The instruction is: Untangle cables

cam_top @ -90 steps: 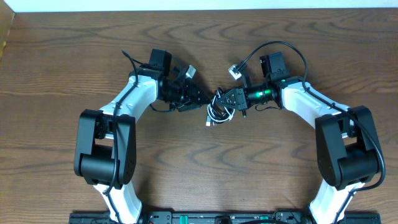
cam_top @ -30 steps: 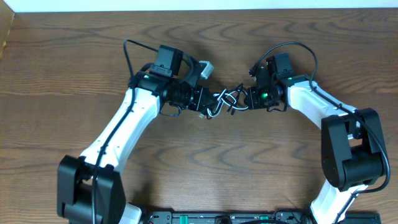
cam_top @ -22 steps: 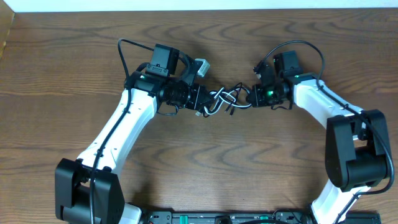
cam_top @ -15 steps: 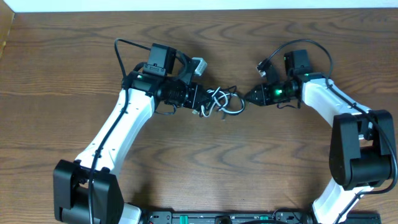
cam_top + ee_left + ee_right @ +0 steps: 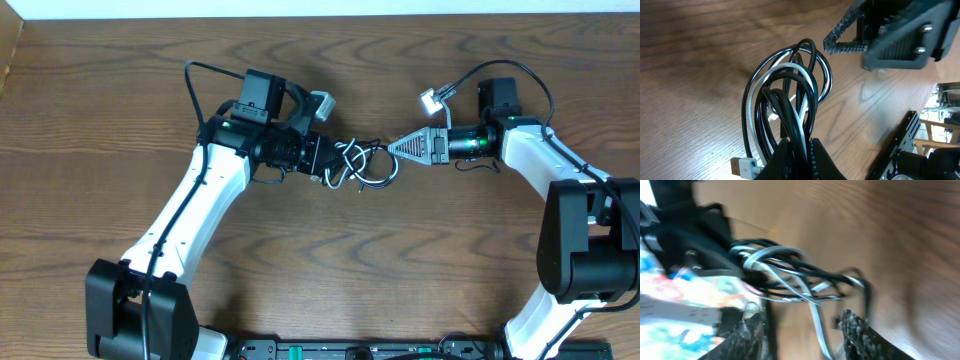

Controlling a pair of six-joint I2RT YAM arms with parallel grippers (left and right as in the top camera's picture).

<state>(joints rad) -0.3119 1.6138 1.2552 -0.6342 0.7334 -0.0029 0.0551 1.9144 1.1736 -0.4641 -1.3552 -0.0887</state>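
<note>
Dark wooden table with one tangle of cords held above it.
The table [image 5: 400, 260] is brown wood with wavy grain. The cables [image 5: 358, 166], black and white loops, are held up over about its middle; their white plug [image 5: 742, 162] hangs well above the surface.

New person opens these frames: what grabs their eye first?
The tangled knot of thin black and white cables over the middle of the dark wood-grain table, pinched at its left end in the shut left gripper. Next, the right gripper, jaws open and holding nothing, pointing at the knot from its right.
</note>
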